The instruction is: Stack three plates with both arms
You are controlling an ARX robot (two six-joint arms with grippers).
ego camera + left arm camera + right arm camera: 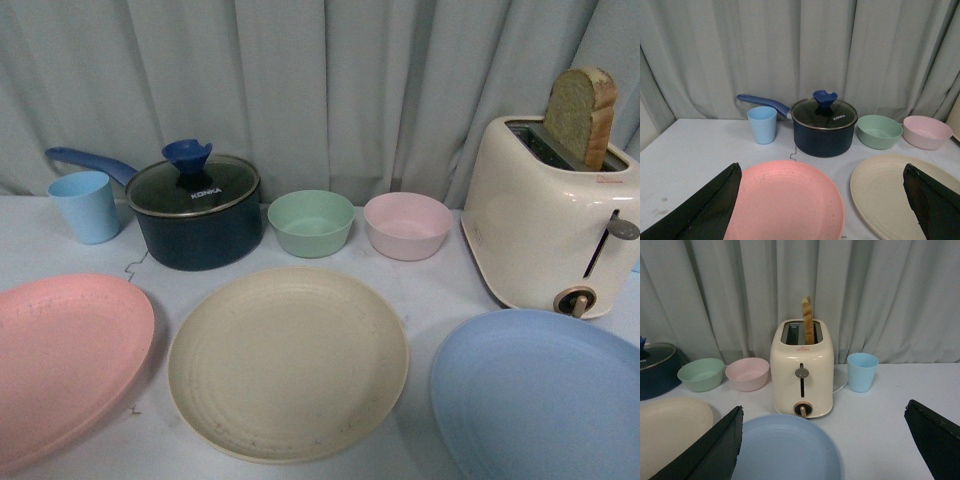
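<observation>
The left fingers [700,207] are spread wide, with the pink plate [785,200] flat on the desk [690,145] just ahead between them. The right fingers [705,450] are spread likewise about the light blue plate [785,450]. The cream plate [288,362] lies inward of both, so either arm looks equally near.

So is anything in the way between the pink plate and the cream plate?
Nothing visible. The round matte pink plate and the round matte cream plate lie side by side with a clear gap. The dark lidded saucepan stands behind.
</observation>
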